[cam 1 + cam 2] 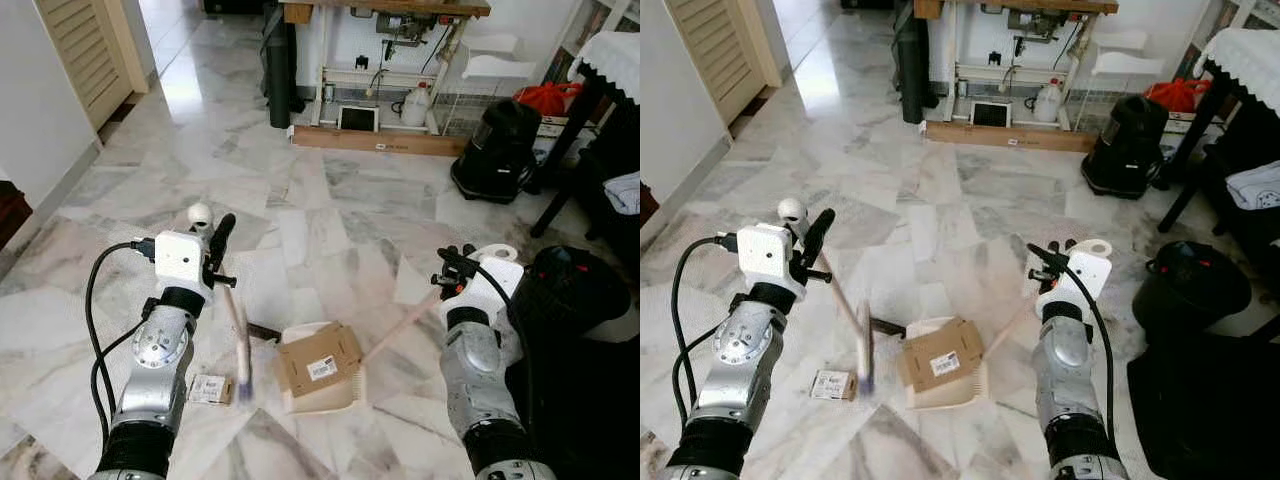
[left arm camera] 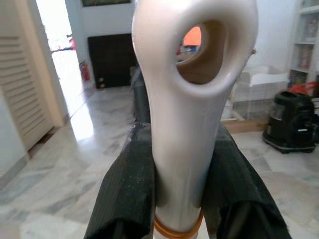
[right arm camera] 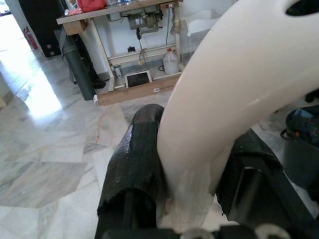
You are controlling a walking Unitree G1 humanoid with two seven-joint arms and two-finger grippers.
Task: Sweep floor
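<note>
Sweeping in progress on the pale veined marble floor (image 1: 330, 200), with the cream plastic dustpan (image 1: 325, 395) as the landmark. Left of the dustpan, left claw (image 1: 213, 245) pinching the cream plastic handle of the long-handled broom (image 1: 236, 325), both black fingers (image 2: 124, 194) pressed against the shaft just under its hanging hole; handle tilted so the blurred bristle head meets the floor just beside the pan's left edge, presumably to drive litter across into it. Further left of the bristles, a small flat printed packet (image 1: 210, 389) lying on the floor, not yet swept up. On the dustpan itself, a flattened brown cardboard box with a white label (image 1: 318, 362), already gathered. Right of the dustpan, right claw (image 1: 1050, 262) clamped on the pan's long cream handle (image 1: 400, 325), probably held slanted to keep the lip flat against the floor.
</note>
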